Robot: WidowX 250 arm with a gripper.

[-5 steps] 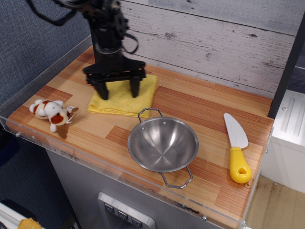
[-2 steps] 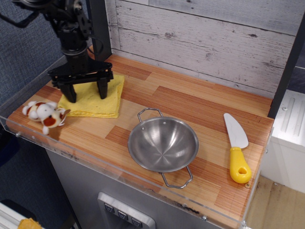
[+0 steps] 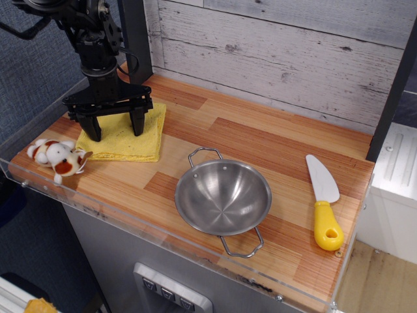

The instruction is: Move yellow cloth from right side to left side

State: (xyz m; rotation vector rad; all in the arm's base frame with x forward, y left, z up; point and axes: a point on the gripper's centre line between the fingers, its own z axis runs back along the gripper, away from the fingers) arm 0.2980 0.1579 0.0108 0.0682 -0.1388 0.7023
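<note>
The yellow cloth (image 3: 124, 138) lies flat on the wooden counter at the far left, just behind the toy dog. My gripper (image 3: 115, 127) stands right over it, pointing straight down. Its two black fingers (image 3: 137, 122) are spread wide apart, with their tips at or touching the cloth's top. Nothing is held between them. The arm hides the back part of the cloth.
A white and brown toy dog (image 3: 57, 157) lies at the left front edge, close to the cloth. A steel bowl (image 3: 223, 196) with two handles sits at the front middle. A yellow-handled knife (image 3: 324, 199) lies at the right. A clear raised rim (image 3: 150, 225) borders the counter.
The gripper and the yellow cloth have moved together from the middle back of the counter to the far left. The toy dog has been pushed a little to the left.
</note>
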